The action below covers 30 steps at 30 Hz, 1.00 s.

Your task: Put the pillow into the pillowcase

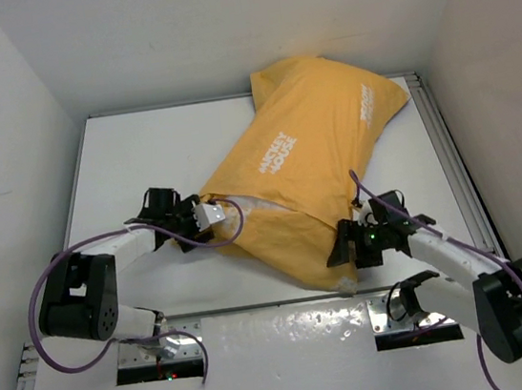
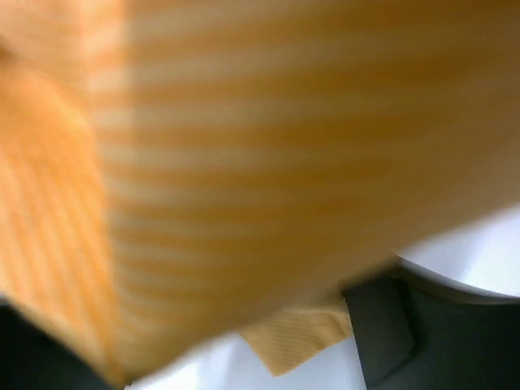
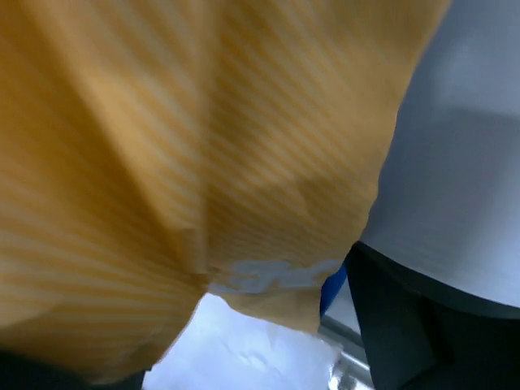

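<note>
White flat tabletop fills the middle of the top view; one item lies directly on it: a plump orange-yellow fabric pillowcase with white print; it runs diagonally from upper right of frame to lower centre; its upper end overlaps the table's back edge; its lower end lies near the front edge.

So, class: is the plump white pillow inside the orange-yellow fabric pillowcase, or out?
Almost wholly inside: the orange-yellow pillowcase bulges full, and only a white sliver of pillow shows at its near opening.

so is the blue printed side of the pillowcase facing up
No, the large fabric pillowcase shows its orange-yellow side with white lettering on top.
</note>
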### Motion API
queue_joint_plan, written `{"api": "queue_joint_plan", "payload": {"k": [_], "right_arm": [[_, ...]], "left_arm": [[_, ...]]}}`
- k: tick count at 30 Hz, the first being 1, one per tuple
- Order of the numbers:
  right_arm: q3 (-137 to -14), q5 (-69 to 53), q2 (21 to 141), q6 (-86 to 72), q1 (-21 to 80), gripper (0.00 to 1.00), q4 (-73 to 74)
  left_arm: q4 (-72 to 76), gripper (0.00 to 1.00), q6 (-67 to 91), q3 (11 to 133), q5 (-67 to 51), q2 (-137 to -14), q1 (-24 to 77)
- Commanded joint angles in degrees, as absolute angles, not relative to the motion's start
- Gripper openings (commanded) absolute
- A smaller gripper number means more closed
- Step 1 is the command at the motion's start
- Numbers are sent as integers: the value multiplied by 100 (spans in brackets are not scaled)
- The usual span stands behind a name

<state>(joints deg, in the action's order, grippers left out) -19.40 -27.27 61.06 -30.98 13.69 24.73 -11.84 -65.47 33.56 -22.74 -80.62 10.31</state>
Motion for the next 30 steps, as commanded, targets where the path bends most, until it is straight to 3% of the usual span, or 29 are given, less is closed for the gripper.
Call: {"api": "queue_joint_plan", "payload": {"k": [1,2,3,4,6,10,12,15,16,19,25,30], "right_arm": [[-1389,-2444,5705,-4149,1616,57,286],[-1502,-2304,5661,-4053,1652,40,403],[-1599,-2164,5547,-3965,1670,19,561],[-1713,-2110,5502,-3929,1679,0,606],[-2256,-2022,5423,-3746,1644,0,685],[-4310,-2354,5948,-3420,1205,0,1159],[-6650,-2863,6579,-3331,881,0,1413],[-8476,-3574,7301,-3575,502,0,1529],[-9578,-3716,7756,-3699,310,0,1494],[-11121,-3955,8365,-4174,185,0,1179],[-11321,-4095,8569,-5157,237,0,-129],[-11461,-4026,8692,-5133,676,0,-281]], "left_arm": [[-466,55,-6320,3041,-1529,-8192,1055],[-457,38,-6285,3050,-1538,-8183,1037],[-448,13,-6188,3067,-1503,-8157,1011],[-379,0,-6040,3085,-1468,-8148,993],[-482,0,-5654,3408,-1511,-8104,871],[-1062,0,-4783,5664,-1819,-7937,484],[-1353,0,-4457,7206,-1924,-7928,221],[-1240,0,-4193,8635,-1864,-8015,-148],[-1161,0,-4131,9510,-1802,-8050,-193],[-1151,0,-3982,10857,-1670,-8209,-404],[-1029,0,-4104,11303,-1187,-7911,-641],[-642,0,-3999,11978,-660,-7962,-1089]]}}
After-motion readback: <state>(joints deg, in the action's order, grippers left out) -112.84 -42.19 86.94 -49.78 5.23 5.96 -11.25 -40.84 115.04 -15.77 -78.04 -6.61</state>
